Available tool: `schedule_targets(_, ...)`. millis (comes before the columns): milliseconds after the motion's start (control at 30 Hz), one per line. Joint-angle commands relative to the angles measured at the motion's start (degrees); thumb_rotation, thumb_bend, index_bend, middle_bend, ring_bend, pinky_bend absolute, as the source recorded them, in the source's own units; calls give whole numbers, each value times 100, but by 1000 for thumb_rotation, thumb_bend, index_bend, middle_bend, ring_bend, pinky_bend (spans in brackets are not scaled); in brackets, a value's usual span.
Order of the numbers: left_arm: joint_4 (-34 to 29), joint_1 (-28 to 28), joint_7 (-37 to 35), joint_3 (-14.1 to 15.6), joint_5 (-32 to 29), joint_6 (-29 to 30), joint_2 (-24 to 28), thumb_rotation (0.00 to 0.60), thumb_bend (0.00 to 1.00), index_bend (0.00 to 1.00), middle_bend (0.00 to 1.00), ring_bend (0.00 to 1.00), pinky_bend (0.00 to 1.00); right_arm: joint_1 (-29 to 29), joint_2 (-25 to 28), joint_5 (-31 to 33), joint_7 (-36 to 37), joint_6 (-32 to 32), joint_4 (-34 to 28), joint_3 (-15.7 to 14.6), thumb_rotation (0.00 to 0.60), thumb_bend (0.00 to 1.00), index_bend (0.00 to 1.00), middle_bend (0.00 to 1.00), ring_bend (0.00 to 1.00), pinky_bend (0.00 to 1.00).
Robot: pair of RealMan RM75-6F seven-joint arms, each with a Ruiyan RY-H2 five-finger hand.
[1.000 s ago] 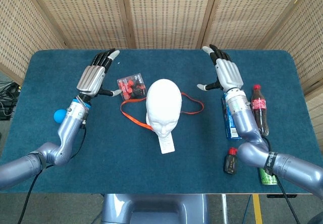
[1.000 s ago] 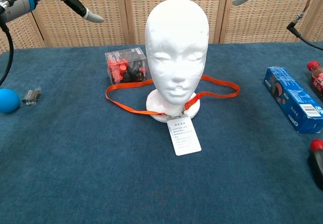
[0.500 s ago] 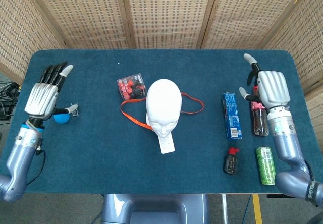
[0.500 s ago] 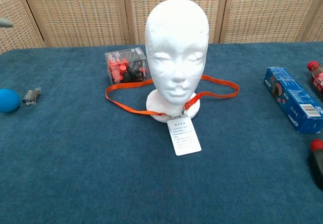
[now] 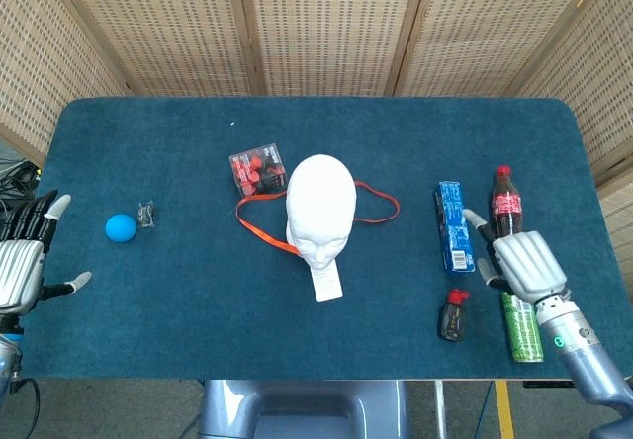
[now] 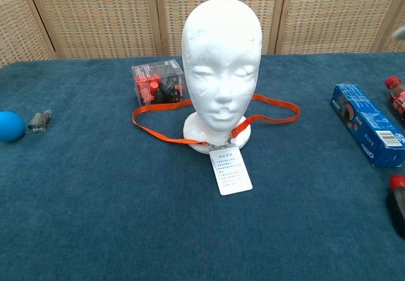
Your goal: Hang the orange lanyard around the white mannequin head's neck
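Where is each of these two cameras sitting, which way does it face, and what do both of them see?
Head view: high above the near table edge, looking steeply down; shows the left hand and right hand.
Chest view: low at the near edge, facing the mannequin head front-on; only a blurred right fingertip shows at the right edge.
Shared: mannequin head, orange lanyard around its neck, blue box, blue ball.
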Motion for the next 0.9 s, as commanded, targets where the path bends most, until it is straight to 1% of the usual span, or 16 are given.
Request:
schedule_targets(33,37,47,0,14,97,22,-37,600,0,0,0,0,0,79,-247,-432,-166,-374,-78,-231,600,695,114,844,815,972)
schedule_targets(133,246,67,-106,3,302,83,-187,600,0,0,0,0,0,211,-534,-420,-472,-591,-46,-180,600,695,122,844,815,972)
schedule_targets(200,339,67,-103,4,336,38,-245,600,0,0,0,0,0,332,-767,-284,-736,-815,-46,-117,600,695,125,844,815,972)
schedule_targets(333,411,69,-103,-27,345,-35,-289,600,0,0,0,0,0,608,-1255,97,-1184,-1332,-45,-8,600,695,129,844,815,972)
schedule_targets(400,442,64,-126,-59,311,-101,-306,600,0,0,0,0,0,772,-1546,425,-1440,-1611,16,72,600,695,133,844,815,973)
schedule_targets(500,458,59,-126,-94,284,-168,-316,600,0,0,0,0,0,943,-1808,805,-1735,-1855,97,138,600,694,137,844,815,973)
schedule_targets(667,504,53,-105,-131,303,-243,-347,600,0,0,0,0,0,1122,-2152,1374,-2174,-1994,233,179,600,695,146,846,817,972)
schedule_targets(733,532,51,-99,-145,297,-271,-361,600,0,0,0,0,0,1158,-2270,1542,-2242,-1984,272,201,600,695,151,846,817,973)
schedule_targets(900,545,61,-82,-181,299,-293,-384,600,0,0,0,0,0,1244,-2493,1755,-2329,-1968,331,215,600,695,151,846,816,973)
